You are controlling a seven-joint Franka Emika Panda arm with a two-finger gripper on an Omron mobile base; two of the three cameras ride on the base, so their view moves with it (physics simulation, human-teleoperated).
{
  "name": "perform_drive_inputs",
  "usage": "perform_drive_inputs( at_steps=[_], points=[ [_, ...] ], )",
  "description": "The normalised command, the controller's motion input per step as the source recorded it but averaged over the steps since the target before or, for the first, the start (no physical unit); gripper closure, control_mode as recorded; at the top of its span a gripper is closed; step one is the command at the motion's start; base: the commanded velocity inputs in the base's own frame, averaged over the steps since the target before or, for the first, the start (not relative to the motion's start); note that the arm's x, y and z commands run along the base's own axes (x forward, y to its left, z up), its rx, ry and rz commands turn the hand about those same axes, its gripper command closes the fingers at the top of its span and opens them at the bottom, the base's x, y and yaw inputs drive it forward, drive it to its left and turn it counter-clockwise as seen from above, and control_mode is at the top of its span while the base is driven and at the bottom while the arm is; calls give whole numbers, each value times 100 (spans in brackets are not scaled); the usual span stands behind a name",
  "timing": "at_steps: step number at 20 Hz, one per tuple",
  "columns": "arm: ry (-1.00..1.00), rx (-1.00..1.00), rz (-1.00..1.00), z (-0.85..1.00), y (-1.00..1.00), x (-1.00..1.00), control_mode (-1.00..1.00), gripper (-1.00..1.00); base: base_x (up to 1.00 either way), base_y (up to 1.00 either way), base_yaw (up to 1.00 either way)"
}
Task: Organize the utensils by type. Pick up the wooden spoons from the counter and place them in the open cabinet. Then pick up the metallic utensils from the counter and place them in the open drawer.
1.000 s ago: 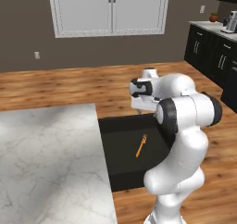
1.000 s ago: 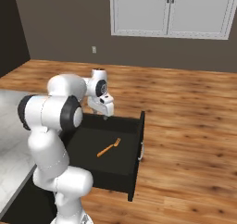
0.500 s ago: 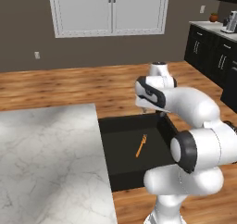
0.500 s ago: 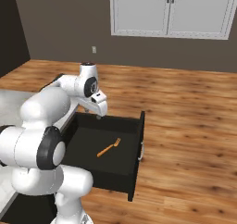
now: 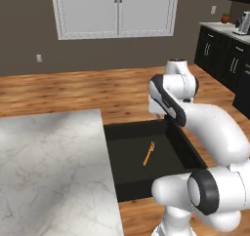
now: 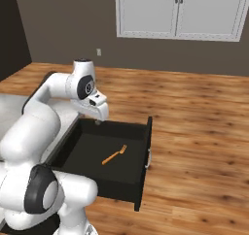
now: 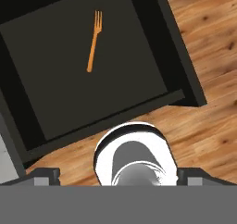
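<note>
Jaws are spread wide and nothing is held, the gripper [image 6: 98, 121] being raised high by the open drawer's [image 6: 146, 142] near edge. An orange fork [image 7: 94, 41] is seen flat on the drawer floor, upper middle of the hand view — already there earlier. Bare marble counter [image 5: 49, 167] fills the lower left of the left base view.

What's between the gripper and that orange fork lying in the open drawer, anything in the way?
Nothing visible. The orange fork lies alone on the flat black floor of the open drawer, uncovered from above. The gripper hangs open high by the drawer's near edge, with only free space between it and the fork.
</note>
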Motion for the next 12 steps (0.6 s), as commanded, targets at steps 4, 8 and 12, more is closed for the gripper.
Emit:
perform_drive_inputs(
  at_steps=[4, 8, 12],
  points=[
    [-32, -1, 8, 0, 6, -76, -100, -100, 0, 0, 0],
    [-31, 0, 3, -4, 4, -64, -100, -100, 0, 0, 0],
    [-17, 0, 0, 0, 2, -36, -100, -100, 0, 0, 0]
  ],
)
